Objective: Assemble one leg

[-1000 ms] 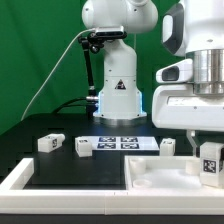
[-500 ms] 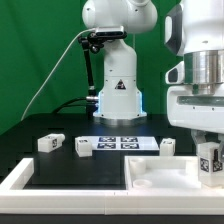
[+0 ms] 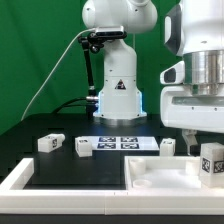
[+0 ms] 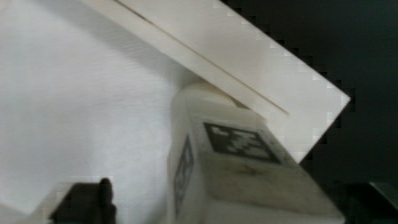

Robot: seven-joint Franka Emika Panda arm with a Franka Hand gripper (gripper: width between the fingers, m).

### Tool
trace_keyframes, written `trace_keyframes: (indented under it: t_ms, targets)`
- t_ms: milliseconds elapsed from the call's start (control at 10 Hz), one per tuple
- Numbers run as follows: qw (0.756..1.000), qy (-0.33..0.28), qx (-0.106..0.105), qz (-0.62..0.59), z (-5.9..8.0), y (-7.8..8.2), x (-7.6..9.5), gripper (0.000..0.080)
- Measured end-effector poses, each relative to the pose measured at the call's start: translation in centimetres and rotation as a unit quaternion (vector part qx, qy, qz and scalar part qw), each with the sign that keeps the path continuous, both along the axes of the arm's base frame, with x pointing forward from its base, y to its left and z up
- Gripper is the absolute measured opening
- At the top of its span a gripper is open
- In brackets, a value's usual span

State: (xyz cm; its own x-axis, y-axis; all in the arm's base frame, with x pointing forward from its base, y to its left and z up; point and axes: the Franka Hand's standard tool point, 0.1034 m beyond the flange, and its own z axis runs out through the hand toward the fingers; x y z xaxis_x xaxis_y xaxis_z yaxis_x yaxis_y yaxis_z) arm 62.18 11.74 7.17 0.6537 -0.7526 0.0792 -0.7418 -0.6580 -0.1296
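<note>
My gripper (image 3: pixel 211 152) hangs at the exterior view's right, open around a leg (image 3: pixel 211 161), a small white peg with a black-and-white tag. The leg stands upright on the right part of the large white square panel (image 3: pixel 165 176). In the wrist view the leg (image 4: pixel 240 165) fills the space between the dark fingers (image 4: pixel 86 202) of the gripper (image 4: pixel 231 208), with the panel's raised corner (image 4: pixel 214 50) beyond it. Three more legs stand on the black table: two on the left (image 3: pixel 50 143) (image 3: pixel 83 148) and one by the panel (image 3: pixel 168 146).
The marker board (image 3: pixel 120 142) lies flat behind the legs, in front of the arm's white base (image 3: pixel 118 95). A white rim (image 3: pixel 18 181) borders the table at the front left. A white cable runs down at the left.
The gripper has turned and opened around the leg over the panel. The loose legs and the panel have not moved.
</note>
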Motion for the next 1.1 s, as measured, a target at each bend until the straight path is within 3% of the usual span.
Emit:
trace_keyframes:
  t_ms: [100,300,600,900,1100]
  targets:
    - [0.997,-0.002,-0.014,0.072,0.01,0.05,0.00,0.0637]
    - [0.984,-0.004,-0.030,0.177,0.06,0.15,0.04,0.0646]
    - [0.927,0.010,-0.070,0.368,0.12,0.25,-0.09,0.0648]
    - [0.873,0.029,-0.091,0.479,0.39,0.16,0.06,0.0648]
    - [0.852,0.029,-0.095,0.514,0.39,0.05,0.09,0.0648]
